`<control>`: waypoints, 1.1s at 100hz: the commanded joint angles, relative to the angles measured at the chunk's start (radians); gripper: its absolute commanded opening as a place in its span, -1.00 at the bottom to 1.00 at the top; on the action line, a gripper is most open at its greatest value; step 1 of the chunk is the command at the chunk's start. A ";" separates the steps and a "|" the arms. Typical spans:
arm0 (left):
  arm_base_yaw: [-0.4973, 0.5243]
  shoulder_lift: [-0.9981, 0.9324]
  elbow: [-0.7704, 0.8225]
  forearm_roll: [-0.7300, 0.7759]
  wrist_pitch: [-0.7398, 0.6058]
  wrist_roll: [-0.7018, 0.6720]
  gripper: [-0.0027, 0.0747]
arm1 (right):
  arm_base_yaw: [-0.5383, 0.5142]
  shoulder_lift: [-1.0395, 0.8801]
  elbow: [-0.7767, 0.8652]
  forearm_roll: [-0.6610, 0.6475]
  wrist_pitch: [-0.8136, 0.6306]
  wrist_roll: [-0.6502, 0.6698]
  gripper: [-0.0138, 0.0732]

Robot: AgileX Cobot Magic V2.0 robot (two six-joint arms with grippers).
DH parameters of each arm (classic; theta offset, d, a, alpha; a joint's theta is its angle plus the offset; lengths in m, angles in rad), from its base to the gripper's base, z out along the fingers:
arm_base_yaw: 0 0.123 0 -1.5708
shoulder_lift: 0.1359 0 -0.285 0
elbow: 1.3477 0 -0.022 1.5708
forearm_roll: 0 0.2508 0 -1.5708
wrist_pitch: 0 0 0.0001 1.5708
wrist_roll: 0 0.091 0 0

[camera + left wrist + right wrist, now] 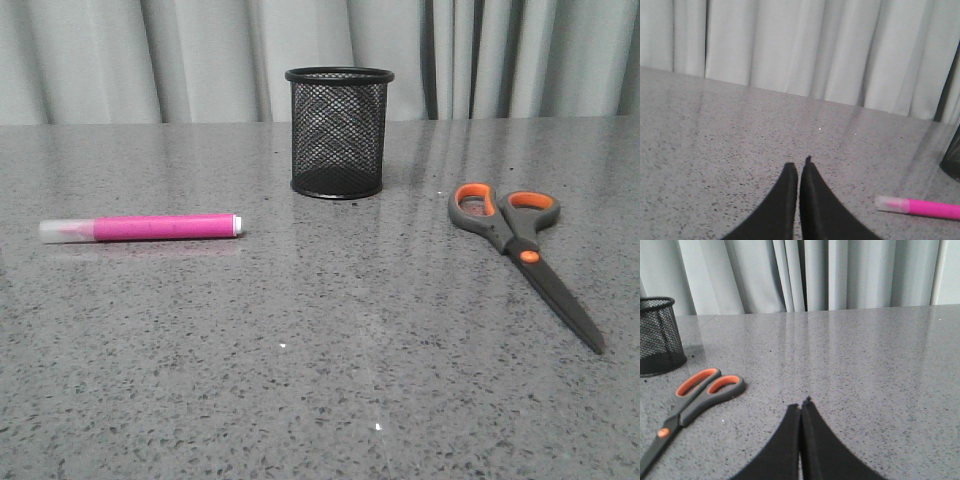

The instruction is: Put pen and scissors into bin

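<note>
- The speckled grey stone table point(320, 380) is smooth and shiny.
- The round black wire-mesh bin point(339, 131) stands upright at the far middle.
- The large grey-and-orange scissors point(520, 244) lie flat to its right.
- The thick pink pen point(145, 227) with clear cap lies to its left.
- Only the wrist views show the left gripper point(798, 167) and the right gripper point(802, 407), with fingers pressed together and holding nothing.

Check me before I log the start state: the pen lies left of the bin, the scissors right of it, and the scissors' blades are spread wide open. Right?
Nearly. The scissors are closed, blades together, as the front view shows. The pen does lie left of the bin, scissors right.
</note>
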 commanded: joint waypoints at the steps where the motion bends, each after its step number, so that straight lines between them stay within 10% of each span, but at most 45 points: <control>1: 0.002 -0.032 0.045 -0.108 -0.078 -0.009 -0.98 | -0.008 -0.020 0.015 0.061 -0.105 -0.009 -0.86; 38: 0.002 -0.032 0.023 -0.463 -0.058 -0.009 -0.98 | -0.008 -0.020 -0.001 0.432 -0.132 -0.009 -0.84; 110: 0.002 0.471 -0.582 -0.111 0.507 0.202 -0.98 | -0.006 0.570 -0.601 0.293 0.492 -0.174 -0.82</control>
